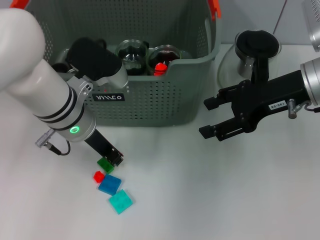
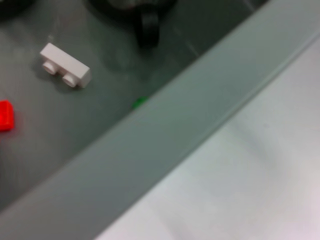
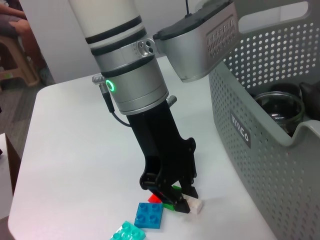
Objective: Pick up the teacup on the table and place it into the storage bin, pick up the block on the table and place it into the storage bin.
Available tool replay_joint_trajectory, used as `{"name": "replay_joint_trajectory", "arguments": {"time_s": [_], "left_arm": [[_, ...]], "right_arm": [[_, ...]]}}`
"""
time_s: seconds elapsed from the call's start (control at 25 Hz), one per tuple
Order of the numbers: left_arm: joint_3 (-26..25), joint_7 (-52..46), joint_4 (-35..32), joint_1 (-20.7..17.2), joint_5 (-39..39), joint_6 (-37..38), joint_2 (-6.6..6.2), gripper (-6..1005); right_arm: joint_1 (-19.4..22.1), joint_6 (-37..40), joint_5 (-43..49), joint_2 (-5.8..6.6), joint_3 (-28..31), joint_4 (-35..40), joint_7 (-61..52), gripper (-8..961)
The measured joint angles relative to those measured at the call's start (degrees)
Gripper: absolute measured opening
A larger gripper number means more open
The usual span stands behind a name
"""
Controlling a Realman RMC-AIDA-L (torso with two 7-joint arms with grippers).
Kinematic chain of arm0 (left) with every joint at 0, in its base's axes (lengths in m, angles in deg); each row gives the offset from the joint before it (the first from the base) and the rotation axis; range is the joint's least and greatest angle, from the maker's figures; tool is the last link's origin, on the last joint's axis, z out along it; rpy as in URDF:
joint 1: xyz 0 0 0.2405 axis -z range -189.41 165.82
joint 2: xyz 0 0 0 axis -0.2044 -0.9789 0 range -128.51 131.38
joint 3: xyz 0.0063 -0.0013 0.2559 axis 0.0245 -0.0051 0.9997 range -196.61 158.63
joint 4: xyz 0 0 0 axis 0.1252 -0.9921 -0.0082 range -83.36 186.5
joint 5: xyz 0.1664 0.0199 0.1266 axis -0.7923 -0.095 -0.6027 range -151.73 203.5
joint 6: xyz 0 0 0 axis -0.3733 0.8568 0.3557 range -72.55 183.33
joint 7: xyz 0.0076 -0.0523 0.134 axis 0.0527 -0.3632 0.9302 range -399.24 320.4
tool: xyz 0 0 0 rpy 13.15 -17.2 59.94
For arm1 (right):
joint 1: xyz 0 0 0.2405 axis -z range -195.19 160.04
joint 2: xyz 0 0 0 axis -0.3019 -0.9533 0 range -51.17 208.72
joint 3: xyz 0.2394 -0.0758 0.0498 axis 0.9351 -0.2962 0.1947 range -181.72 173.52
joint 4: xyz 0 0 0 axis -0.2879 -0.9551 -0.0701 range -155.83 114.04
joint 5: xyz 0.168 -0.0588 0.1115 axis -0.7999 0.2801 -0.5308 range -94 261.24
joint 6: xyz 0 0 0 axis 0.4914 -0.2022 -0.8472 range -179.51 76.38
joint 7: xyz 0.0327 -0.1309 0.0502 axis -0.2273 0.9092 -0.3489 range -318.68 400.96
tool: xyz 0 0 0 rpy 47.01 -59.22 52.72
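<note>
Left gripper (image 3: 172, 197) working at the block cluster before the storage bin (image 1: 150, 95).
Five blocks are lying on the surface: green, red, blue, teal, white; fingers are closing around the white block. Right gripper (image 1: 212, 118) is hovering open. Two teacups are sitting inside the bin.

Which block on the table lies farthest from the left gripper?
The teal block: it ends the row, beyond the blue block, while the left gripper stands over the white block.

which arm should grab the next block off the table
Left. The left gripper is already down at the block cluster in front of the storage bin. The right gripper hangs open off to the right, beside the glass teapot.
</note>
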Motion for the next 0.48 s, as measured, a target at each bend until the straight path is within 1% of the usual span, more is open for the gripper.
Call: {"name": "replay_joint_trajectory", "arguments": {"time_s": [0.08,0.2,0.28,0.36,0.48], "left_arm": [[-0.11,0.21,0.5,0.05,0.37,0.84,-0.04,196],[-1.24,1.27,3.99,-0.58,1.71,3.42,0.01,203],[-3.44,2.95,6.88,-1.3,4.12,6.32,0.05,207],[-8.17,5.61,8.94,-1.68,7.85,10.35,-0.06,211],[-17.84,10.34,10.75,-1.4,13.66,17.61,-0.28,218]], "right_arm": [[0.01,0.02,-0.04,0.0,0.0,0.0,0.0,838],[0.01,0.2,-0.09,0.0,0.3,0.0,0.0,838],[0.01,0.41,-0.1,0.0,0.71,0.0,0.0,838],[0.02,0.67,-0.1,0.0,1.23,0.0,0.0,838],[0.01,0.9,-0.1,0.0,1.45,0.0,0.0,838]]}}
